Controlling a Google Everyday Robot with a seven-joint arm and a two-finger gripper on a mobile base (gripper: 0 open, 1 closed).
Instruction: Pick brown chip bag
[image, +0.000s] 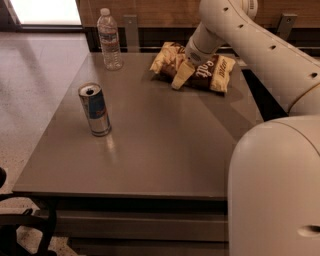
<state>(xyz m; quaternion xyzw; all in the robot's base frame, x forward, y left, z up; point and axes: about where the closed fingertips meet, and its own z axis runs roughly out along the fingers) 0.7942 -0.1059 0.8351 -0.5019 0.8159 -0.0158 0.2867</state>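
The brown chip bag (207, 70) lies flat at the far right of the grey table (160, 145). It has a dark brown middle with white script and pale yellow ends. My gripper (181, 76) comes down from the white arm (235, 35) onto the bag's left-middle part, touching or just above it, and hides that part of the bag. The bag rests on the table.
A blue and silver can (95, 110) stands upright at the table's left middle. A clear water bottle (110, 40) stands at the far left corner. A wooden wall and dark rail run behind the table. My white body (275, 190) fills the right foreground.
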